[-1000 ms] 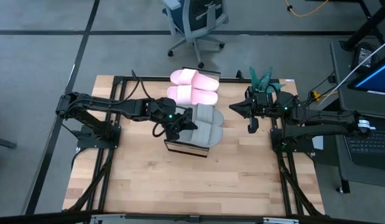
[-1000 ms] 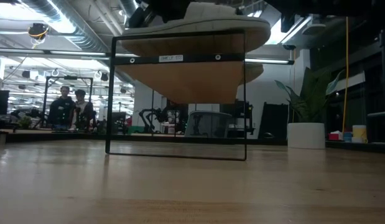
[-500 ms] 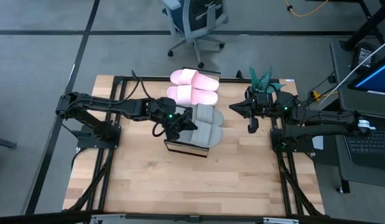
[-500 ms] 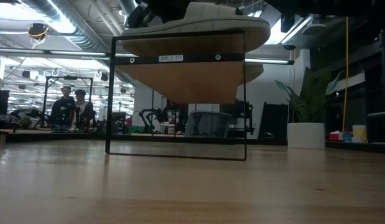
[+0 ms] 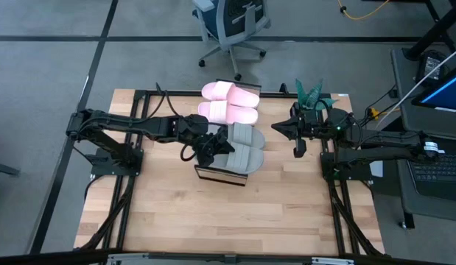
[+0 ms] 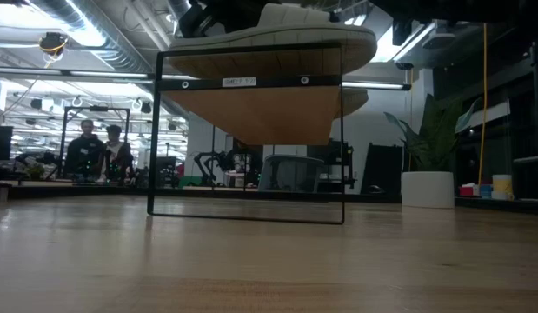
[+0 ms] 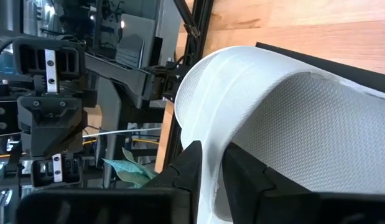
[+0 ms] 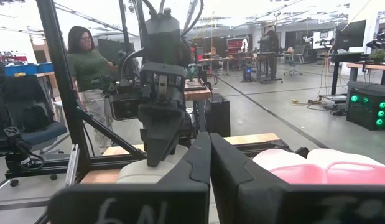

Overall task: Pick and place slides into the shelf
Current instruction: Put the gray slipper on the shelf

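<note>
Your left tool (image 5: 211, 146) pinched the strap of the nearest grey-green slide (image 5: 239, 157), seating it on the shelf (image 5: 219, 175) beside the other three slides. Your right tool (image 5: 296, 147), pressed together, waited at the counter's (image 5: 235, 221) right.

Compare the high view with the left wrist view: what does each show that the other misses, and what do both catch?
Only the high view shows all four slides on the shelf: two pink slides and two grey-green ones, with the right claw waiting off to their side, clear of them. Only the left wrist view shows the grip itself: the left claw shut on the strap of a grey-green slide. Both show that slide at the shelf's near end and the left claw on it.
</note>
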Robot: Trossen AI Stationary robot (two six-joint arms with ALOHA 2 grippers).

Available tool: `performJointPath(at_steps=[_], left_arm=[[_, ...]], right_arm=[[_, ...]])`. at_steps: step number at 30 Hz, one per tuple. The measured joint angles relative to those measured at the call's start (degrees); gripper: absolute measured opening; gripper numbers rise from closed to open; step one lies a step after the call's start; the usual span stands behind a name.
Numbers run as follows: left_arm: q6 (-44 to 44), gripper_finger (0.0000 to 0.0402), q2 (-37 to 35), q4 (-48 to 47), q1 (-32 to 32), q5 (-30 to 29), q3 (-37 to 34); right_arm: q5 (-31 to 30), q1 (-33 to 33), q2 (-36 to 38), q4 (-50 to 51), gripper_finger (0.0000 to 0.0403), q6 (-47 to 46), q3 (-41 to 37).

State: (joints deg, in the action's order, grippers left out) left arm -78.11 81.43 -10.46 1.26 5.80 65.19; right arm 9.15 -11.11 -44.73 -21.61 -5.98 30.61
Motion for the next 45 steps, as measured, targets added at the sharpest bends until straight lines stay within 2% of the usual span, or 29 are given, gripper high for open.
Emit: performJointPath(at_steps=[18,24,33,45], left_arm=[[0.2,0.0119,0.0,0.2,1.1,0.0,0.0],[1.2,0.0118,0.0,-0.9,1.1,2.4,0.0],[4.9,0.0117,1.9,-1.4,1.8,2.7,0.1],[5.5,0.0117,3.1,1.0,1.3,-1.0,0.1]], right_arm=[[0.0,0.0,0.0,0.0,0.0004,0.0,0.0],[0.0,0.0,0.0,0.0,0.0004,0.0,0.0],[0.0,0.0,0.0,0.0,0.0004,0.0,0.0],[0.0,0.0,0.0,0.0,0.0004,-1.3,0.0]])
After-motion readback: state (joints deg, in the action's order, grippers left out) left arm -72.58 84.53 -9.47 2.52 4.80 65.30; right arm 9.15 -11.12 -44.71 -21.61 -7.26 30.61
